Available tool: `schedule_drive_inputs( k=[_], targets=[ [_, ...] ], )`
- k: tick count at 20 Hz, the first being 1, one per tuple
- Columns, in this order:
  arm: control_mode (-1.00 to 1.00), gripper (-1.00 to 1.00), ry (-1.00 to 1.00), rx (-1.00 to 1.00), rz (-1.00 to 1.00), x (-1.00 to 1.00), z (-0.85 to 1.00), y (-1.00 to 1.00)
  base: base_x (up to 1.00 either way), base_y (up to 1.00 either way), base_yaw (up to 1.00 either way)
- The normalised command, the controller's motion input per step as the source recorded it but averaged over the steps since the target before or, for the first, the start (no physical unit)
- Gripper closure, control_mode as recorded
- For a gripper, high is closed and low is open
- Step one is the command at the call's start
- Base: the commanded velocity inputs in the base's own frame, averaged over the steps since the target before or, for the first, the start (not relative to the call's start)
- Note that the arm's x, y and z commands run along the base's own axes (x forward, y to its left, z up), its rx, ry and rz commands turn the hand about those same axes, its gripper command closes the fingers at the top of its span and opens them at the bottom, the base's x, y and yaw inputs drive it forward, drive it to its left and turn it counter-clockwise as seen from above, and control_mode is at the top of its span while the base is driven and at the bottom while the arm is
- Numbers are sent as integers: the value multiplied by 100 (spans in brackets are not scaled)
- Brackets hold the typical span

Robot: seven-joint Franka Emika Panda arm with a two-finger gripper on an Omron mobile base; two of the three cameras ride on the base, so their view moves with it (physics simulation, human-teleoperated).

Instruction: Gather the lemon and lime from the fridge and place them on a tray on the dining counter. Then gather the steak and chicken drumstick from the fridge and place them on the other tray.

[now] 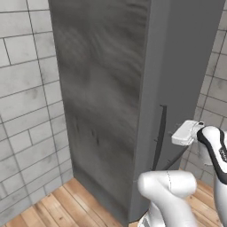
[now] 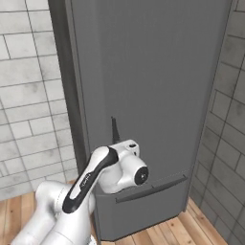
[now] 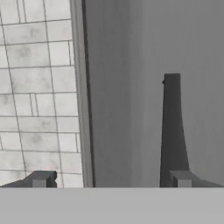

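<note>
Clearly, a grey tiled wall [image 1: 26, 88] is seen at the left of the left base view, with a strip of wooden floor [image 1: 53, 208] laid below it. Beside the wall, the fridge [image 1: 111, 97] is shown closed, its brushed grey side turned toward that camera and its front door narrowed at the right. On that door the dark vertical handle [image 1: 160, 133] is seen, and the gripper [image 1: 188, 132] is held just beside it, at about the handle's height.

In the right base view the same tiled wall [image 2: 28, 86] is found at the left, then the fridge [image 2: 153, 95] face-on, with the handle [image 2: 115, 130] rising just above the hand and the gripper [image 2: 125, 145] pointed at the door. A drawer front with a long horizontal pull [image 2: 150, 190] is seen below the door, and a second tiled wall [image 2: 225, 134] closes the corner on the right.

In the hand view, tiles [image 3: 39, 87] are shown left, then the fridge's edge, then the door with the handle [image 3: 172, 127]. The two finger tips [image 3: 40, 178] are spread wide apart, with nothing held between them; the handle is lined up above the right-hand tip. Whether the tips touch the door cannot be told
</note>
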Motion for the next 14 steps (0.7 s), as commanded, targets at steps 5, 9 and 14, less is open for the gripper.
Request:
schedule_drive_inputs(
  k=[5, 9, 14],
  targets=[
    [-100, -100, -9, 3, 3, 37, -24, 0, 0, 0, 0],
    [-100, -100, -6, 2, 0, 38, -23, 0, 0, 0, 0],
    [-100, -100, -1, 0, -3, 37, -14, -3, 0, 0, 0]
  ],
)
